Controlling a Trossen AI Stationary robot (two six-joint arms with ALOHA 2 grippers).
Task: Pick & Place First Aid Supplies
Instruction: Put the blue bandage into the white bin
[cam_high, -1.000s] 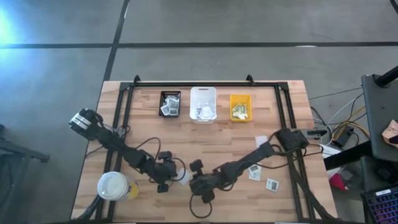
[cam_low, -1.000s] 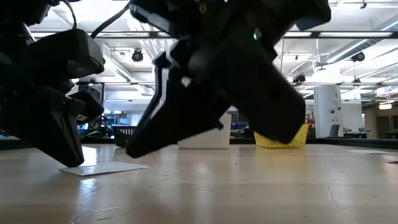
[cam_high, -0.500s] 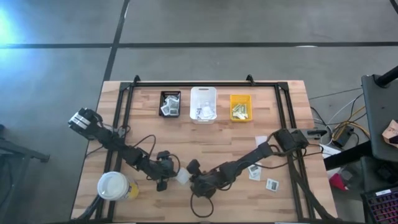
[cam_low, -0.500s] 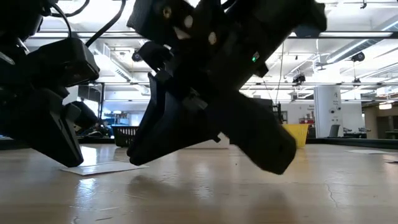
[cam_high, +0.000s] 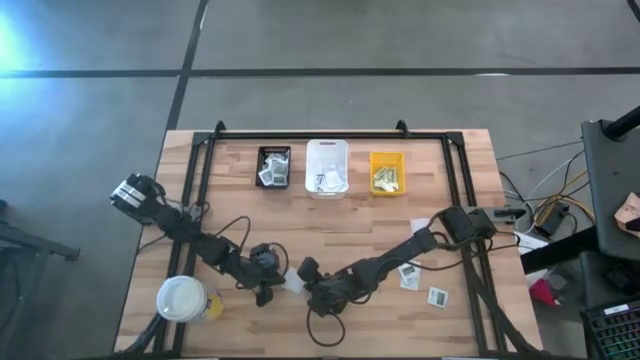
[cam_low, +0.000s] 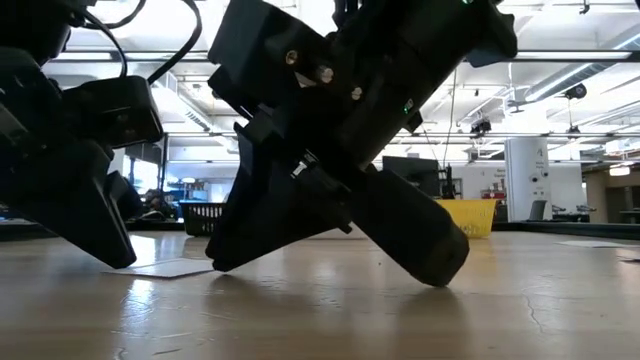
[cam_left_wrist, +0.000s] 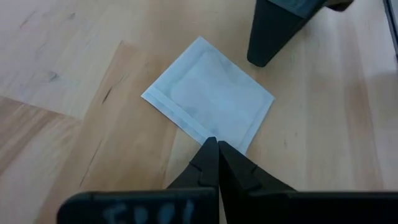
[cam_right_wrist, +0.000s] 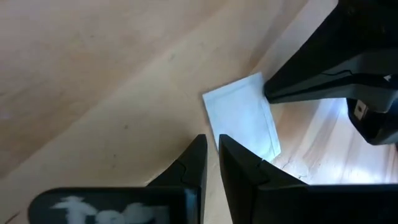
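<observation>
Lower centre of the high view: clenched left pincer (cam_left_wrist: 213, 149) pinned a white packet (cam_left_wrist: 211, 102); right pincer (cam_right_wrist: 210, 149), narrowly parted, empty, touched its edge

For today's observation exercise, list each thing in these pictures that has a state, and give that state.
Left pincer: shut, tip on the white packet's edge.
Right pincer: slightly apart, empty, at the packet's opposite edge.
White packet: flat on the table, between both pincers.
Black bin: holds packets.
White bin: holds packets.
Yellow bin: holds strips.
Cup: upright, lidded.
</observation>
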